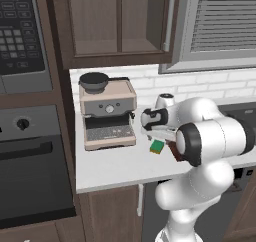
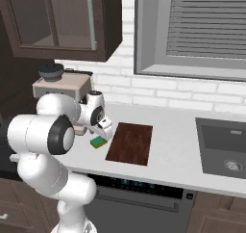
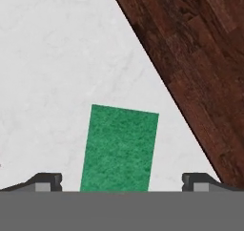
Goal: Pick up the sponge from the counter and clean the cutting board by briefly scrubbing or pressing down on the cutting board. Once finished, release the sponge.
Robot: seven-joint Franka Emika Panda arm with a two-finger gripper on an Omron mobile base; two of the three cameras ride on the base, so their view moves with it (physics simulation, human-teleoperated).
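Note:
The sponge (image 3: 120, 148), green on top, lies flat on the off-white counter (image 3: 52, 72). It shows as a small green block with a yellow edge (image 1: 157, 146) in the left base view and beside the board (image 2: 98, 142) in the right base view. The dark reddish-brown cutting board (image 2: 130, 143) lies just right of it, and its corner fills the upper right of the hand view (image 3: 200, 68). My gripper (image 3: 122, 180) hangs open directly over the sponge, one fingertip (image 3: 45, 180) on each side, apart from it. In the right base view the jaws show just above the sponge.
A beige coffee machine (image 1: 106, 111) stands left of the sponge against the tiled wall. A dark sink basin (image 2: 225, 148) is set into the counter far right. An oven and microwave (image 1: 22, 36) fill the left wall.

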